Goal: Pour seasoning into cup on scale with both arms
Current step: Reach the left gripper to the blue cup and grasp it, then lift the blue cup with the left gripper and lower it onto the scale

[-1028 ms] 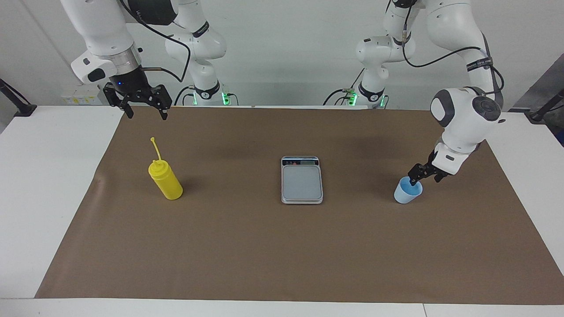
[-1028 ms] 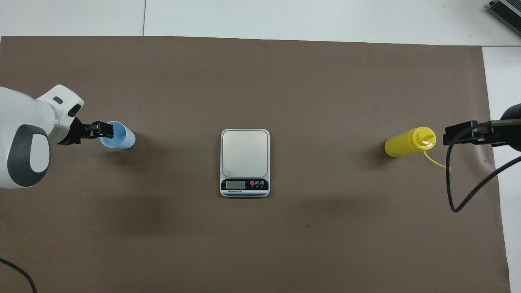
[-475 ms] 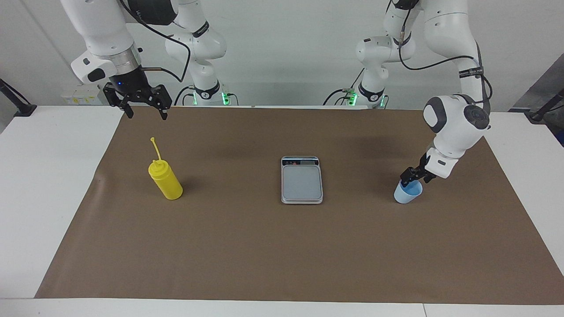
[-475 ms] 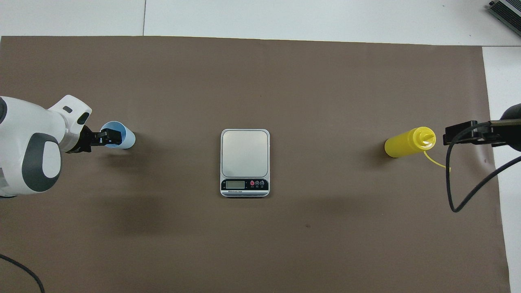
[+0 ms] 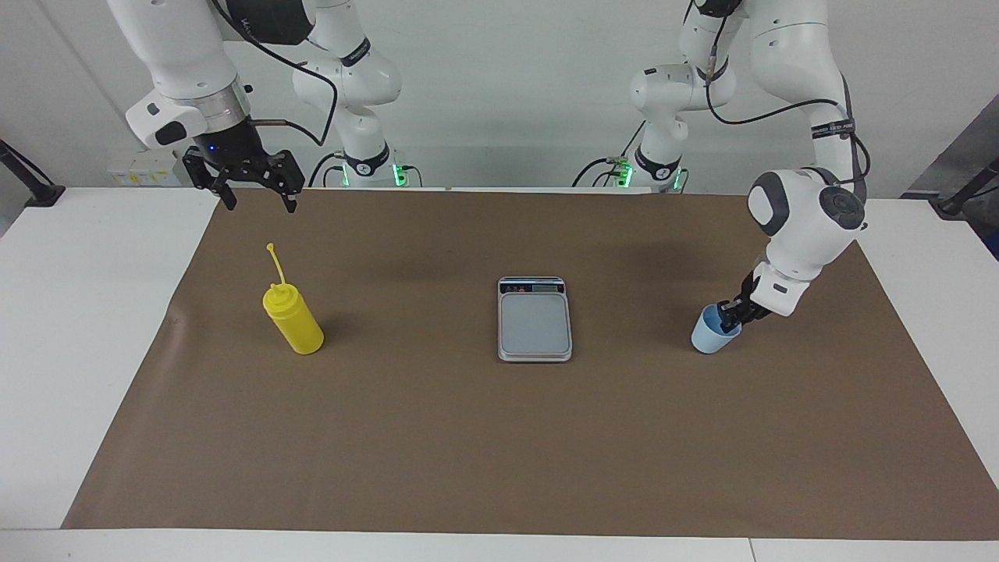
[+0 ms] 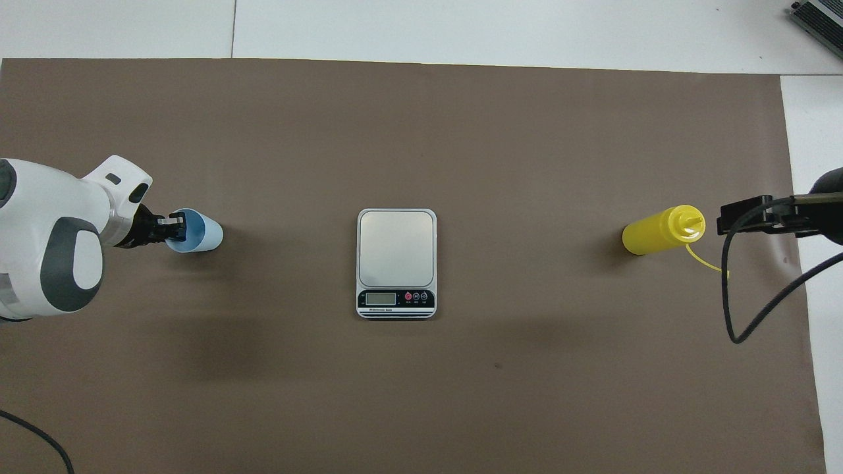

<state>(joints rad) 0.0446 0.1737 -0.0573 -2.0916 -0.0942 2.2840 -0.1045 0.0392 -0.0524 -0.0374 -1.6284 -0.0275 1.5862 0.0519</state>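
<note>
- The left gripper (image 5: pixel 732 316) is down at the cup (image 5: pixel 709 336), toward the left arm's end of the surface (image 5: pixel 468 437). Its fingers are still closing on the cup's rim, one inside and one outside, so it isn't a firm hold yet.
- The cup leans a little in that grip, mouth tipped toward the gripper. Whether its base is touching the surface, I cannot tell.
- In the middle lies the scale (image 5: pixel 535 320), its weighing plate bare and its display strip at the end nearer to the robots. It's well apart from the cup.
- Toward the right arm's end stands the seasoning (image 5: pixel 295 321), upright, cap strap sticking up, nothing touching it.
- The right gripper (image 5: pixel 260 204) waits in the air over the right arm's end of the brown sheet, fingers spread wide and holding nothing.
- Step in hand, as I judge it: getting the cup onto the scale. Next call is a level lift, a carry across to the plate and a square set-down before letting go. A rim pinch could let the cup swing.
</note>
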